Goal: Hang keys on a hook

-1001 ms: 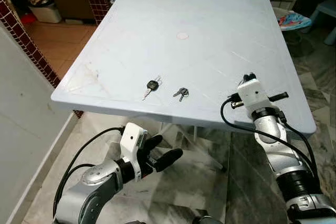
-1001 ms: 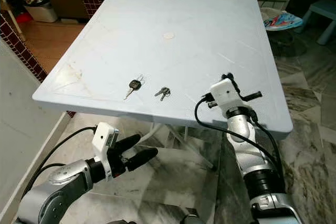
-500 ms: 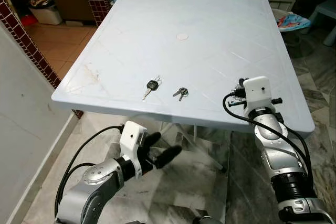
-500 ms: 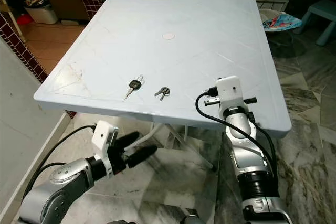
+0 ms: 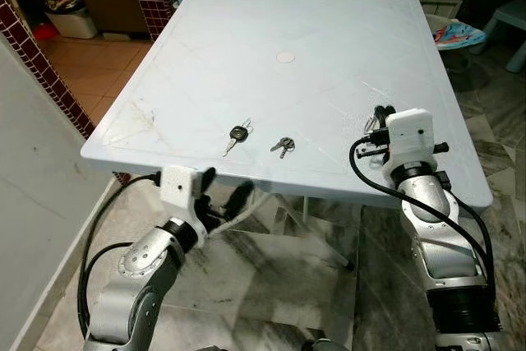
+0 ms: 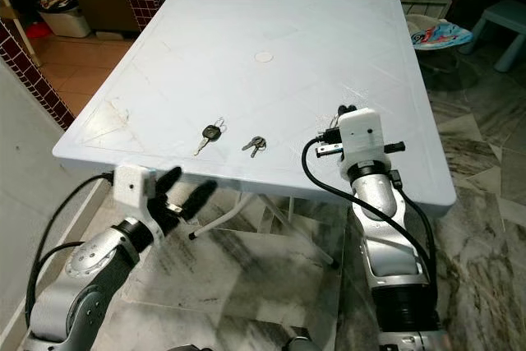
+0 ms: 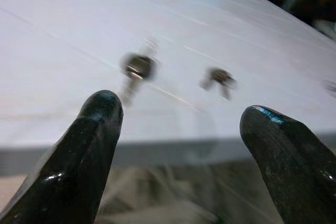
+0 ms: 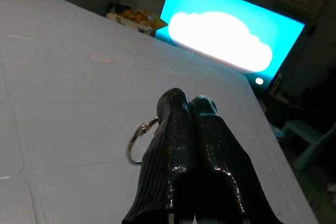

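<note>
On the table (image 5: 329,30) before us lie two sets of keys near its front edge: the car key (image 5: 237,133) to the left of the small key bunch (image 5: 284,146). Our right gripper (image 5: 379,113) sits over the table to the right of the bunch, our left gripper (image 5: 223,192) in front of the front edge, a little above table height, left of the car key
</note>
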